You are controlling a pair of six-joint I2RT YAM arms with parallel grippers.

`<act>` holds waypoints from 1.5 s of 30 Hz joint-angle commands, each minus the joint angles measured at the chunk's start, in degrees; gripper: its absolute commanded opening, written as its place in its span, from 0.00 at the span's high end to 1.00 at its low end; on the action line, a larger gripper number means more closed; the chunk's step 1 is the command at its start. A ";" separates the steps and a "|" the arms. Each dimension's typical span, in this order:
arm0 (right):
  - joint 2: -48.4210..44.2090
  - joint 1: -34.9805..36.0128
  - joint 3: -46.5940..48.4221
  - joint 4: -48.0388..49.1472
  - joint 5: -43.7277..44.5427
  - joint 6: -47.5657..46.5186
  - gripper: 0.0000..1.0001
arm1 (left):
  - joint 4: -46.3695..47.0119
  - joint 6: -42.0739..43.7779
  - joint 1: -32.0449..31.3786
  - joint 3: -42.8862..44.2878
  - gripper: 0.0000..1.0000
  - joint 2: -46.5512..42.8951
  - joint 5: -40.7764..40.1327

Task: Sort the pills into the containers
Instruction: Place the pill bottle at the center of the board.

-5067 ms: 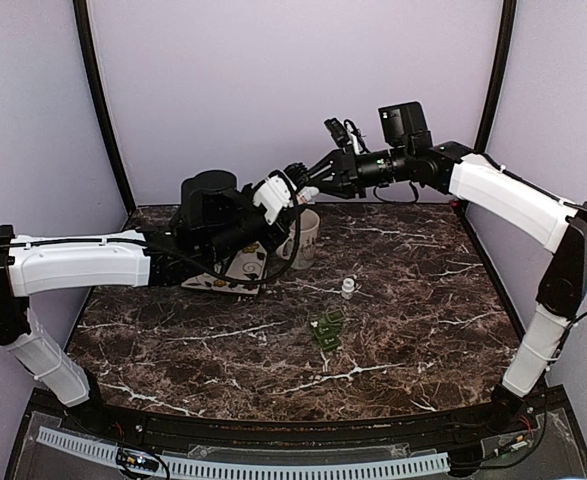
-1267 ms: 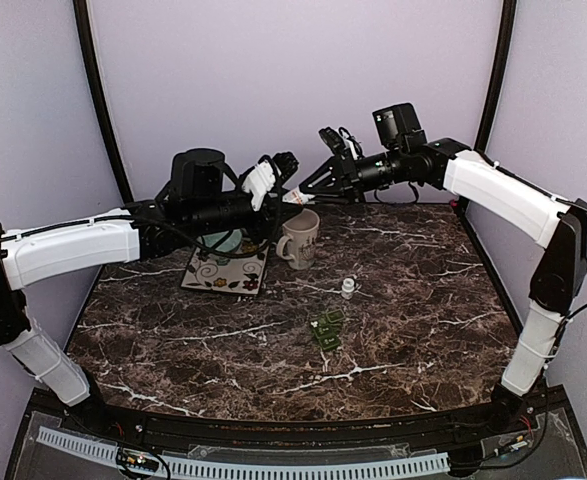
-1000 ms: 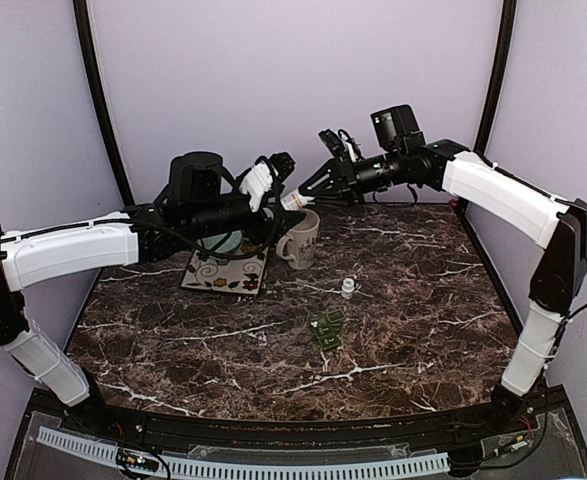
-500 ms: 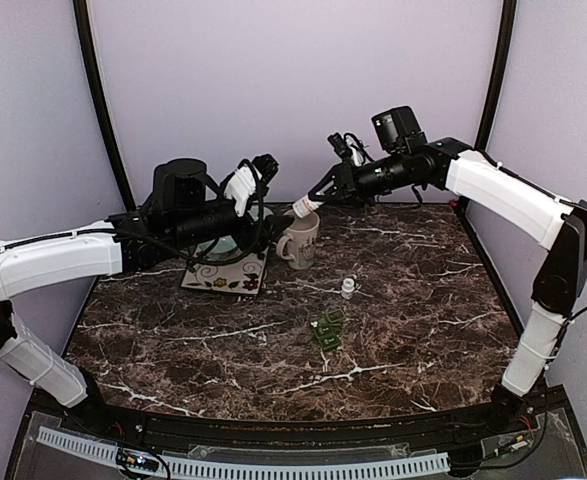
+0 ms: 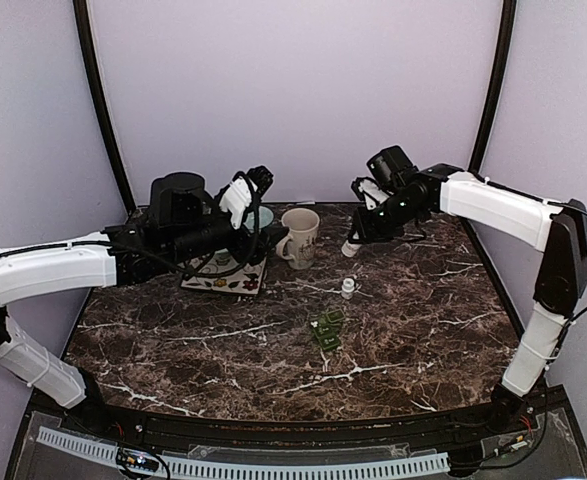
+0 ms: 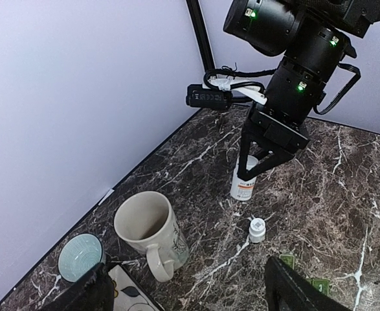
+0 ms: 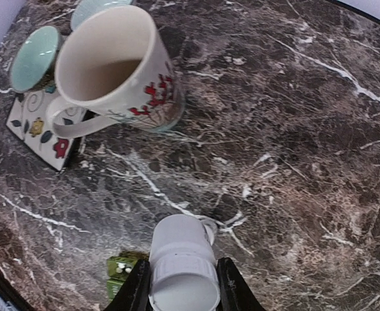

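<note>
Holding the bottle: right gripper (image 6: 257, 170) – its jaws pinch the white bottle (image 6: 245, 186) near its upper end, one finger on each side.
Bottle, place: to the right of the mug (image 5: 299, 235) in the overhead view, near it but apart; it leans, low over the counter (image 5: 423, 310). Whether its base touches the marble I cannot tell.
Bottle, wrist view: the white bottle fills the lower middle of the right wrist view, with the mug beyond it, up and to the left.
Left gripper (image 5: 253, 185): on the mug's left, raised above the counter – jaws spread wide, nothing between them.
Mug: upright, mouth open, red flower print on its side, handle on the side toward the arm bases.
Small white cap (image 5: 348, 288): on the counter, right of the mug and nearer the arm bases than the bottle, touching neither.
Green packets (image 5: 326, 328): flat on the counter, further from the mug toward the bases than the cap.
Teal bowl (image 6: 79, 257): just left of the mug, beside the floral tile (image 5: 223, 272).
</note>
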 commanded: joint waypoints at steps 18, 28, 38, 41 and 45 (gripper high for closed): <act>8.99 -3.85 -8.32 8.38 13.28 -1.21 1.00 | 0.69 -6.93 -4.24 -6.40 0.20 -2.78 -2.89; 12.07 -4.01 -8.35 8.63 14.56 -1.20 0.90 | 0.62 -10.39 -7.27 -10.75 0.23 -1.12 -4.99; 11.29 -3.96 -8.62 9.14 13.50 -1.13 0.61 | 0.97 -13.44 -8.32 -13.29 0.28 1.32 -6.13; 10.55 -3.98 -8.24 9.03 13.42 -1.12 0.56 | 0.95 -13.99 -8.32 -13.71 0.28 1.97 -6.07; 9.73 -3.96 -7.45 8.35 13.41 -1.11 0.53 | 1.24 -14.61 -8.32 -14.24 0.28 2.72 -5.89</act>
